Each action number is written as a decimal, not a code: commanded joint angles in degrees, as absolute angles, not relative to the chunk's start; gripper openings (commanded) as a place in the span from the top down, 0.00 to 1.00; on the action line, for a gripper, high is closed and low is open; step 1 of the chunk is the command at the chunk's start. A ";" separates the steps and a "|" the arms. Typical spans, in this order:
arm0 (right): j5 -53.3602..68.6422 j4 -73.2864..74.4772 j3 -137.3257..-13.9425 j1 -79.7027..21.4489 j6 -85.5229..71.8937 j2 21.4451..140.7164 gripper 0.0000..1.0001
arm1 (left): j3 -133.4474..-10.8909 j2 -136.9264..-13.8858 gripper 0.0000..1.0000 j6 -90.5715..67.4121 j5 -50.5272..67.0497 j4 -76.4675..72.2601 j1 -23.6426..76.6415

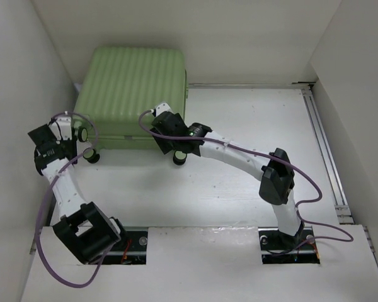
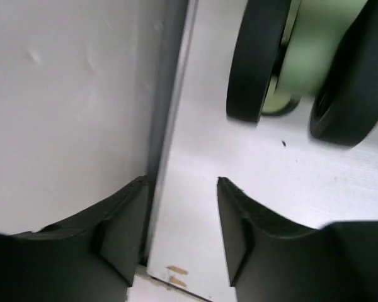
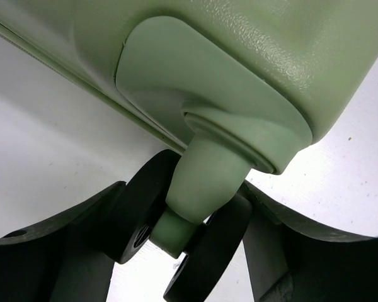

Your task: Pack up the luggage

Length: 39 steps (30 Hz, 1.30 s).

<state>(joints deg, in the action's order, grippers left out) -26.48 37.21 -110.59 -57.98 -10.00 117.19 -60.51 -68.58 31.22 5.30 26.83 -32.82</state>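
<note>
Lying closed at the far left of the table, the luggage points its wheels toward the arm bases. You have the left gripper parted and empty beside the wall, near one wheel. Your right gripper straddles the other wheel; whether it pinches, you cannot tell.

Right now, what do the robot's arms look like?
Both left arm and right arm are white tubes with black joints and trailing purple cables; the right wears a green light. The left end effector and right end effector have black fingers.
</note>
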 commanded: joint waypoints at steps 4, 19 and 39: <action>-23.91 30.69 -110.21 -56.60 -10.63 116.11 0.87 | -45.46 -66.27 0.65 34.62 28.69 15.68 -49.63; -13.98 23.91 -101.96 -52.48 -7.29 111.63 1.00 | -30.94 -78.90 0.42 26.89 53.77 -37.16 -50.01; -3.78 17.40 -97.55 -49.66 -3.70 109.42 1.00 | -40.25 -97.83 0.42 34.22 82.97 -57.76 -50.62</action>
<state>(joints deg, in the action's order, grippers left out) -5.98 22.00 -97.45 -51.33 -9.21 111.98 -39.22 -100.01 28.86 75.09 -55.42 -49.80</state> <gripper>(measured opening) 0.730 0.585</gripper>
